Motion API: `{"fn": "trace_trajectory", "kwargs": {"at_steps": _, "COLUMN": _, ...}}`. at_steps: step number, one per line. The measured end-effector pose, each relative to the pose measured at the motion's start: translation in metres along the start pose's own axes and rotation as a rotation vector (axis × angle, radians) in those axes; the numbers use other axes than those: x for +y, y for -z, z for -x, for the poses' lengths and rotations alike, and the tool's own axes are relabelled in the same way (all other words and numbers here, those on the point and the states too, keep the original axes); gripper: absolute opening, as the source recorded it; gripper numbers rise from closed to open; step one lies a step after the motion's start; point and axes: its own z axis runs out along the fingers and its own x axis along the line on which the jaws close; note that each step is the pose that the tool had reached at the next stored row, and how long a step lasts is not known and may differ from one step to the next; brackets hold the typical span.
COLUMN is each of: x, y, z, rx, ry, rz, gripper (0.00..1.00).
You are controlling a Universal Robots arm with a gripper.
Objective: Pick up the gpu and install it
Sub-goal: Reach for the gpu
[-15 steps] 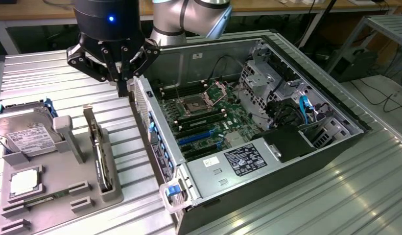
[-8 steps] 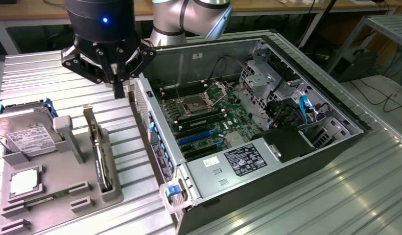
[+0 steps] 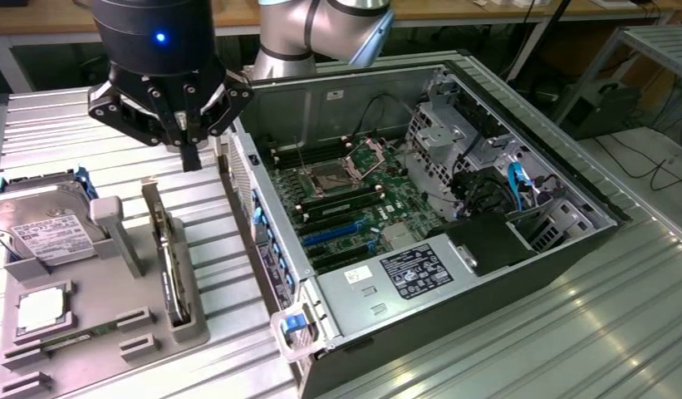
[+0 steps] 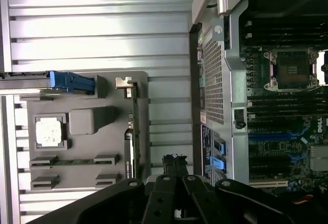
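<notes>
Spanning the whole work area, the ribbed metal table [image 3: 606, 332] carries two main assemblies. The larger is the open computer case [image 3: 318, 100], lying on its side toward the exterior view's right with the motherboard [image 3: 363, 199] and its blue expansion slots [image 3: 330, 235] exposed. The smaller assembly is the grey parts holder [image 3: 108, 316], set just beside the case toward the exterior view's left. The hard drive [image 3: 47, 233], silver with a white label, rests in the holder's far compartment next to a blue caddy tab [image 4: 72, 80]. The gripper [image 3: 191, 158] hangs over the strip of table between holder and case. Its fingers [image 4: 174, 165] are pressed fully together and grasp nothing (no part sits between them). The gpu [image 3: 167, 249] stands on its long edge in a slot along the holder's case-side border, outside the case. Its silvery bracket [image 4: 123, 83] is at the end nearer the caddy tab. The gripper is near that card but apart from it, with no contact visible. The processor [image 3: 39, 309] lies flat in a square recess of the holder. The narrow green memory stick [image 4: 74, 161] lies just beside the processor.
</notes>
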Motion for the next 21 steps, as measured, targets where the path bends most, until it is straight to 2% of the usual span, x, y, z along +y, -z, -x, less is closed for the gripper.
{"fn": "trace_trajectory", "kwargs": {"at_steps": 10, "x": -0.0045, "y": 0.0007, "z": -0.017, "rx": 0.0002, "ry": 0.002, "rz": 0.0000, "gripper": 0.11}}
{"fn": "trace_trajectory", "kwargs": {"at_steps": 21, "x": -0.0176, "y": 0.0016, "z": -0.036, "rx": 0.0010, "ry": 0.022, "rz": 0.0009, "gripper": 0.11}}
